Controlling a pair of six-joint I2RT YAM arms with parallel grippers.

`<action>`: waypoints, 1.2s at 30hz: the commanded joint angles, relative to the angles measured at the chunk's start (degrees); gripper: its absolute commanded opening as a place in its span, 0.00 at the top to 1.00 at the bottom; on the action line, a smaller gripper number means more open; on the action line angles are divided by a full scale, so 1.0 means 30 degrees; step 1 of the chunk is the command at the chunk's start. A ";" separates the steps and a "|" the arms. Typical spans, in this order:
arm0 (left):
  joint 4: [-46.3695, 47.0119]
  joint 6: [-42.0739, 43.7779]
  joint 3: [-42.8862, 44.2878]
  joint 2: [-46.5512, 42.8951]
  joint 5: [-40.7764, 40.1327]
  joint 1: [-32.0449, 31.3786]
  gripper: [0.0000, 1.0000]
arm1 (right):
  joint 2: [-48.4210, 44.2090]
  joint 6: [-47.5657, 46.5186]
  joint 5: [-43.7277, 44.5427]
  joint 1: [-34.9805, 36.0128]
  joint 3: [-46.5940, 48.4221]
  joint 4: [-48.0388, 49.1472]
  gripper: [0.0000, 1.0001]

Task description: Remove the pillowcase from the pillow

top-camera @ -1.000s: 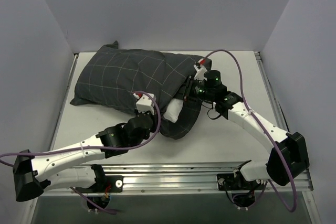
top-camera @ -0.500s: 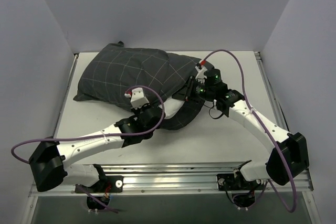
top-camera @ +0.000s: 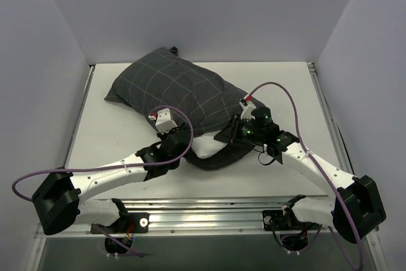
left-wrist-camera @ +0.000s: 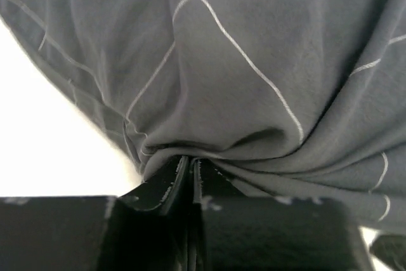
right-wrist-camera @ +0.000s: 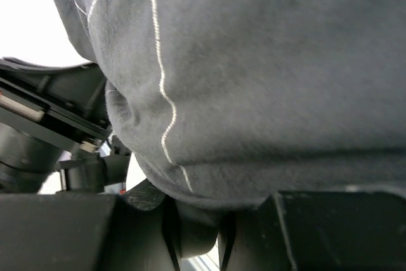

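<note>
The dark checked pillowcase (top-camera: pixel 174 90) lies across the back middle of the table, still over most of the white pillow (top-camera: pixel 202 147), of which only a patch shows at the case's open near end. My left gripper (top-camera: pixel 179 136) is shut on a thin fold of the pillowcase (left-wrist-camera: pixel 254 61); its jaws are pressed nearly together in the left wrist view (left-wrist-camera: pixel 189 168). My right gripper (top-camera: pixel 229 132) is shut on a thick bunch of the pillowcase hem (right-wrist-camera: pixel 254 93), seen between its jaws in the right wrist view (right-wrist-camera: pixel 196 226).
The white table (top-camera: pixel 114 138) has walls at the left, back and right. A metal rail (top-camera: pixel 209 211) runs along the near edge by both arm bases. Purple cables loop over both arms.
The pillow and case have swung, the far end moving right and back. The right gripper has pulled the hem nearer and lower. The left gripper has stayed near the opening.
</note>
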 commanded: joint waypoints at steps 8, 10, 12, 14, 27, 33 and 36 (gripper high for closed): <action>0.7278 0.7088 -0.1411 0.0224 0.4354 0.1968 0.58 | -0.1106 -0.0433 -0.1280 0.0138 0.0479 0.1739 1.00; 0.7189 0.7352 -0.1410 -0.0649 0.6054 0.1970 0.36 | -0.1019 -0.0932 -0.0600 0.0138 0.1246 0.0830 1.00; 0.6316 0.7499 -0.1264 -0.1589 0.7544 0.1970 0.11 | -0.0902 -0.0875 0.0159 0.0080 0.2093 0.0650 1.00; 0.4507 0.7646 -0.0914 -0.3199 0.8342 0.1970 0.03 | -0.0463 -0.0845 0.0340 0.0109 0.2682 0.0504 1.00; 0.1620 0.8524 -0.0735 -0.7277 1.6604 0.2028 0.06 | 0.1295 -0.1430 0.0897 -0.0008 0.7137 -0.0961 1.00; 0.0919 0.9287 -0.0998 -0.7042 1.7399 0.2058 0.10 | 0.1443 -0.1839 0.0721 -0.0009 0.7986 -0.1576 1.00; 0.0773 0.9345 -0.1524 -0.7131 1.7018 0.2058 0.20 | 0.1501 -0.2046 0.0721 -0.0009 0.8367 -0.2074 1.00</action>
